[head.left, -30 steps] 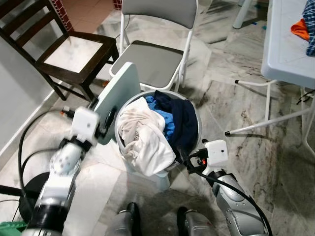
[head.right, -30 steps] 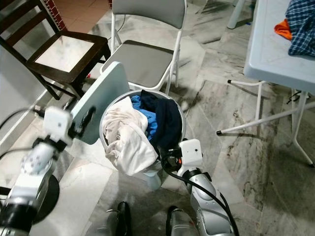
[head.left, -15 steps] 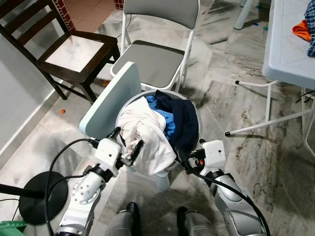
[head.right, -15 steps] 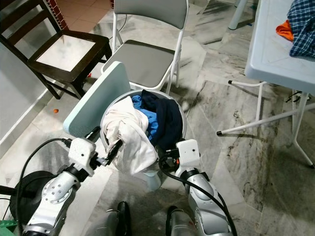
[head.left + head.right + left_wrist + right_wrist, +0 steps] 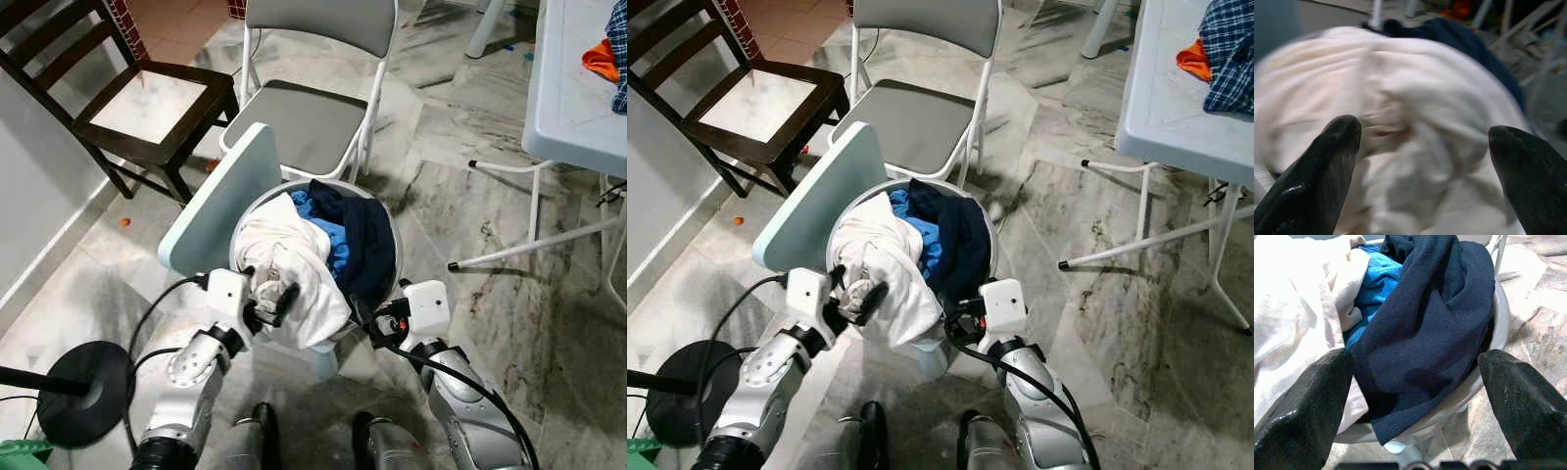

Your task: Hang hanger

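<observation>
Floor stand: a black round base (image 5: pixel 83 377) sits at the far left on the marble floor (image 5: pixel 490 225), its pole cut off by the frame edge.
Dark chair: a wooden chair (image 5: pixel 147 103) stands at the upper left, its back cropped.
Backrest: a pale green chair backrest stands at the basket's left, its long axis running from lower left up to upper right.
Left claw: the left claw (image 5: pixel 266 297) is at the basket's near-left edge, fingers spread wide over the cream cloth (image 5: pixel 284 264) — touching or just above it, I cannot tell; its wrist view is blurred.
Basket: a round grey laundry basket (image 5: pixel 991 235) stands on the pale green chair before the robot, heaped with clothes, its lower wall hidden by cloth hanging over the near rim.
Clothes: the cream cloth is on the left, a blue garment (image 5: pixel 328 240) in the middle, a navy garment (image 5: pixel 1425 328) on the right, draped over the rim.
Hanger: none can be made out — it may lie buried under the clothes.
Folding chair: a white-framed grey chair (image 5: pixel 304 122) stands just behind the basket.
Right claw: the right claw (image 5: pixel 359 311) is at the basket's near-right rim, fingers wide apart, aimed at the navy garment and gripping nothing.
Bench: a white bench (image 5: pixel 573 88) at the right, partly cut off, carries an orange cloth (image 5: pixel 598 57) and a plaid one (image 5: pixel 1229 49).
</observation>
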`<state>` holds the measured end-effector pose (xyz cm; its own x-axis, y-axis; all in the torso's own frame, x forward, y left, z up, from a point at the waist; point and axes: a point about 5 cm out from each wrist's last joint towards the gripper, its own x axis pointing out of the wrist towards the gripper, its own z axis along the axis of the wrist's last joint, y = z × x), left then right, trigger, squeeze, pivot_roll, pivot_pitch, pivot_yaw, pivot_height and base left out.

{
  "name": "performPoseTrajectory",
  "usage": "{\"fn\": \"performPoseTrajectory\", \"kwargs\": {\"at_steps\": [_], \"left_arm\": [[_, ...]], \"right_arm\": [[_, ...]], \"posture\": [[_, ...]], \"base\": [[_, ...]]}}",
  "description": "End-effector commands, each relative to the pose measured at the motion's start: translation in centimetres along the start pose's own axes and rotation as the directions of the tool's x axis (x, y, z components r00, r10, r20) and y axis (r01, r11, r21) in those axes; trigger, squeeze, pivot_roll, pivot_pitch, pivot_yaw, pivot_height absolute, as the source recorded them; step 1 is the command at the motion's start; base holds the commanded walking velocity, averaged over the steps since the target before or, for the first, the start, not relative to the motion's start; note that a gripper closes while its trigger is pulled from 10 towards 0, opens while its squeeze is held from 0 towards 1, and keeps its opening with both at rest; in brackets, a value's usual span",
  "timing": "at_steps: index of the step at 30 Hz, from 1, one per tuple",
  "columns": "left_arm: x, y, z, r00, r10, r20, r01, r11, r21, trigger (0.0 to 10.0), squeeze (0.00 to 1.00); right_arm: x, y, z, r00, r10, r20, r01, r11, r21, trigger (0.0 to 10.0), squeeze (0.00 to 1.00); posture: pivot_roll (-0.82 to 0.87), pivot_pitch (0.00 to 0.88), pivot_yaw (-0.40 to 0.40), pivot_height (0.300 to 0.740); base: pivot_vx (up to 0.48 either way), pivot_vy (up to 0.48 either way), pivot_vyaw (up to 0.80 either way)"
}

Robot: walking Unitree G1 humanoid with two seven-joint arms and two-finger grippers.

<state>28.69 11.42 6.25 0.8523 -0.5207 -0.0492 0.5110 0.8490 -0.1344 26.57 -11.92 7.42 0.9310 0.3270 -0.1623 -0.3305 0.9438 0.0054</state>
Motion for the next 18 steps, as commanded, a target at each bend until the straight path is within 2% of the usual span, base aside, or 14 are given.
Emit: {"fn": "performPoseTrajectory", "kwargs": {"at_steps": [1,2,3,10,18], "left_arm": [[-0.16,-0.41,-0.7,0.999,-0.032,-0.035,0.031,0.999,-0.014,10.0,0.0],[-0.09,-0.57,-0.71,0.998,-0.044,-0.034,0.043,0.999,-0.02,8.3,0.0],[0.11,-0.98,-0.7,0.997,-0.071,-0.035,0.07,0.997,-0.039,0.0,0.0],[0.18,-1.22,-0.65,0.994,-0.102,-0.048,0.099,0.993,-0.063,0.0,0.0],[0.15,-0.7,-0.64,0.994,-0.082,-0.074,0.078,0.995,-0.055,0.0,0.0]], "right_arm": [[-0.2,0.26,-0.5,1.0,0.002,-0.018,-0.002,1.0,0.0,10.0,0.0],[-0.19,0.26,-0.5,1.0,0.003,-0.018,-0.003,1.0,0.0,10.0,0.0],[-0.18,0.26,-0.52,1.0,0.002,-0.018,-0.002,1.0,0.0,10.0,0.0],[-0.31,0.27,-0.68,1.0,-0.002,-0.021,0.002,1.0,0.0,10.0,0.0],[-0.42,0.11,-0.7,1.0,-0.011,-0.022,0.011,1.0,-0.001,10.0,0.0]], "posture": [[-0.09,0.27,0.033,0.74],[-0.09,0.27,0.033,0.74],[-0.09,0.27,0.033,0.74],[-0.1,0.272,0.042,0.74],[-0.11,0.267,0.051,0.74]], "base": [[0.0,0.0,0.0],[0.0,0.0,0.0],[0.0,0.0,0.0],[0.0,0.0,0.0],[0.0,0.0,0.0]]}}
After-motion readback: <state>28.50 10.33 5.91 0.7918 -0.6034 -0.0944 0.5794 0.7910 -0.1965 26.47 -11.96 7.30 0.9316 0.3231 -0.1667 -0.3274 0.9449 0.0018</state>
